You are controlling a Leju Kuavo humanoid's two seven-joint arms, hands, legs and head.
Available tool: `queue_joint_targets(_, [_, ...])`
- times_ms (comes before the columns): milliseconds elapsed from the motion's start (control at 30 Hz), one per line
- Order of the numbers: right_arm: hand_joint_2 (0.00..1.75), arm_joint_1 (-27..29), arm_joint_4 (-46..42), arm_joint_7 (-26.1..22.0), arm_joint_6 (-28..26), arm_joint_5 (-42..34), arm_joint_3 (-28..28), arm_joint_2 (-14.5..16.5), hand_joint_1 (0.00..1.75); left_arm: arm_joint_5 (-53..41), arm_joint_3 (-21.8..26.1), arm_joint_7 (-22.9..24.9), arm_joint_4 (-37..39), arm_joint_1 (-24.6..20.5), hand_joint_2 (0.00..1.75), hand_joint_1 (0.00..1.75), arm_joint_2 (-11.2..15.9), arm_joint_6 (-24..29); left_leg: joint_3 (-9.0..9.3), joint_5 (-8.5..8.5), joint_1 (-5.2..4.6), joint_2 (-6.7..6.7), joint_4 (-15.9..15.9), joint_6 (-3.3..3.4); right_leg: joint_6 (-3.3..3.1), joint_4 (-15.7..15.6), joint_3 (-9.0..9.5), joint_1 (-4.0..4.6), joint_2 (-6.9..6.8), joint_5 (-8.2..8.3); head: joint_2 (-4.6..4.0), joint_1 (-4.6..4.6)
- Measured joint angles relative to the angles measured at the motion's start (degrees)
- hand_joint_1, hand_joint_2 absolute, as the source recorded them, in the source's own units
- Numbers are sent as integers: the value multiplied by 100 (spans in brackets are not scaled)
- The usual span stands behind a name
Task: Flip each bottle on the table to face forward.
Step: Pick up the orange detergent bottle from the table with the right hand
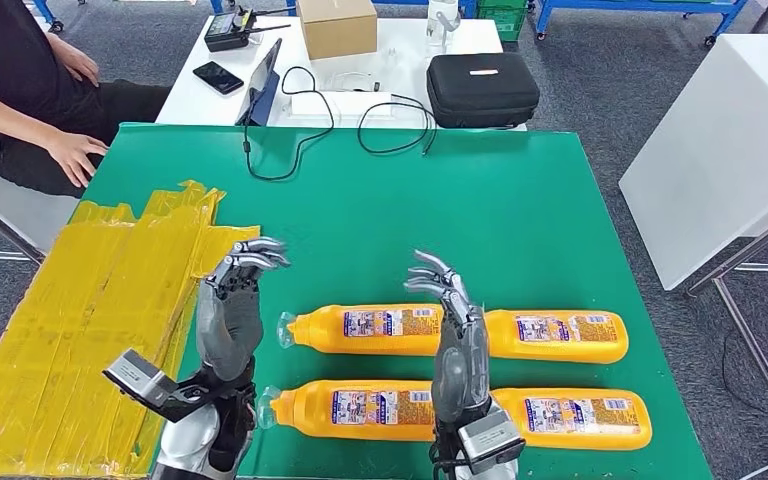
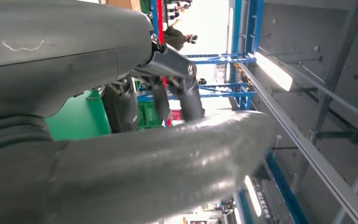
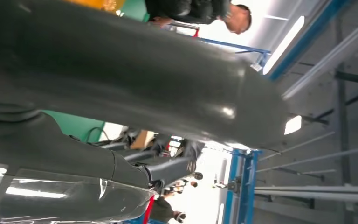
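Orange bottles with clear caps and printed labels lie on their sides in two rows on the green table (image 1: 410, 200). The far row (image 1: 370, 329) and the near row (image 1: 360, 408) both have their caps pointing left. More orange bottle body shows to the right, far (image 1: 560, 336) and near (image 1: 575, 417). My right hand (image 1: 457, 340) stands raised over the middle of both rows and hides it, fingers spread, holding nothing. My left hand (image 1: 230, 310) is raised just left of the caps, fingers apart and empty. Grey thumbs and dark fingers show in the left wrist view (image 2: 121, 116) and right wrist view (image 3: 121, 84).
A yellow taped sheet (image 1: 70, 320) covers the table's left part. A person sits at the far left with a hand (image 1: 75, 155) at the table's corner. Behind stand a black case (image 1: 482, 88), a cardboard box (image 1: 337, 25), cables (image 1: 300, 120) and a phone (image 1: 218, 77). A white table (image 1: 720, 140) stands right.
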Motion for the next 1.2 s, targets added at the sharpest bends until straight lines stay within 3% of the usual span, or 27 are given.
queue_joint_targets(233, [0, 6, 107, 180, 11, 136, 8, -7, 0, 33, 111, -3, 0, 50, 0, 0, -36, -46, -1, 0, 1, 0, -1, 0, 0, 0, -1, 1, 0, 0, 0, 0])
queue_joint_targets(367, [175, 4, 177, 375, 38, 325, 43, -32, 0, 69, 165, -3, 0, 89, 0, 0, -52, -52, -1, 1, 1, 0, 0, 0, 0, 0, 0, 1, 0, 0, 0, 0])
queue_joint_targets(533, [175, -15, 444, 1075, 43, 1000, 209, -116, 0, 84, 275, -8, -13, 155, 0, 0, -53, -91, -2, 0, 1, -1, -1, 0, 0, 0, 0, 1, 0, 0, 0, 0])
queue_joint_targets(700, [175, -47, 678, 1270, 74, 1170, 343, -195, 0, 90, 365, -10, -35, 222, 0, 0, -53, -117, -3, 0, 1, -3, -1, 0, 0, 0, 0, 1, 0, 0, 0, 0])
queue_joint_targets(933, [175, -207, 1196, 1955, 112, 1892, 796, -395, 0, 113, 616, -15, -161, 368, 0, 0, -68, -219, -2, 0, 1, -2, -1, 0, 0, 0, -1, 1, 0, 0, 0, 2])
queue_joint_targets(1200, [175, -342, 1578, 2153, -4, 2077, 1187, -558, 0, 113, 805, -19, -245, 448, 0, 0, -96, -277, -3, 0, 1, -2, -1, 0, 0, 0, -1, 1, 0, 0, 0, 1])
